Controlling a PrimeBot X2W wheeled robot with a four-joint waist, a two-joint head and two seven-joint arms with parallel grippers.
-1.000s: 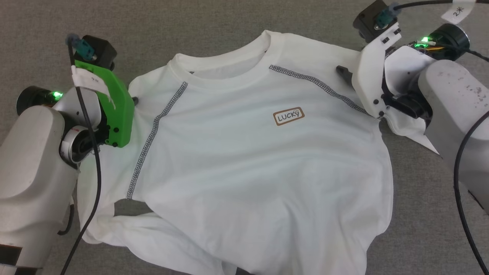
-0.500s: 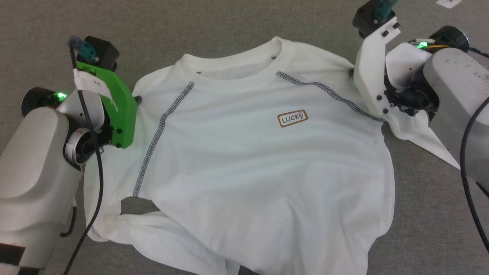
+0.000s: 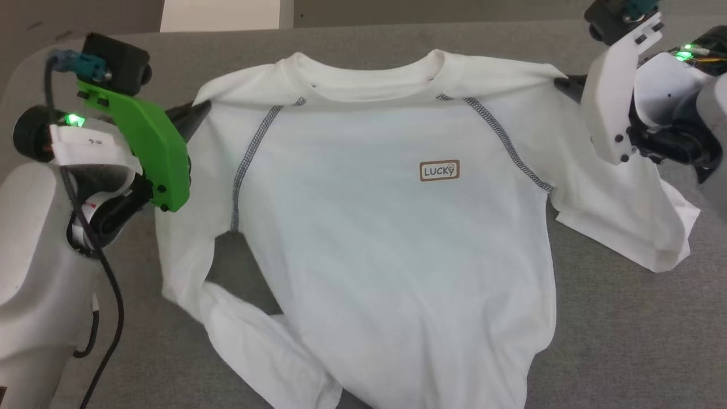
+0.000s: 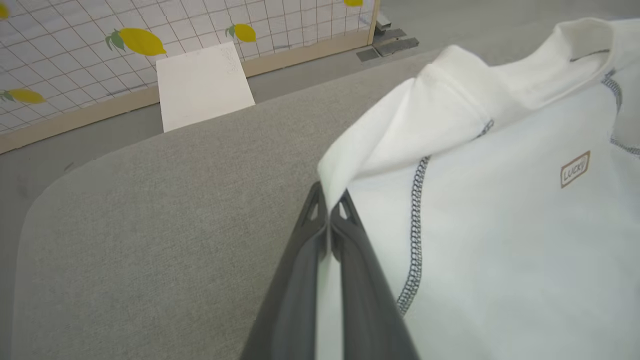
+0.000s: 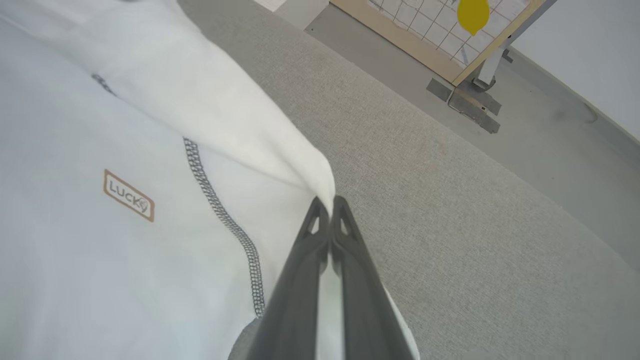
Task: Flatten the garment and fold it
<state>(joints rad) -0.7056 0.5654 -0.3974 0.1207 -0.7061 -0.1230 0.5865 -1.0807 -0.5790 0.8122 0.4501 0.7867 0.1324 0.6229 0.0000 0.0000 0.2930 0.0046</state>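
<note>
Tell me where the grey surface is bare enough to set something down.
Widest: grey surface right of the shirt, below its spread sleeve. Also the far strip beyond the collar. Crowded: both shoulders, pinched by the left gripper and right gripper, and around the bunched sleeve.

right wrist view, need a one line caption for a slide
The right hand shut on the shoulder edge of the white shirt, LUCKY patch showing, over the grey fabric surface.

A brown-bordered patch [image 3: 439,170] on the chest of the shirt [image 3: 386,272] reads "LUCKY" (legible from the head and both wrists). A white tag [image 3: 90,141] on the left arm [image 3: 34,238] bears marks too small to read.
</note>
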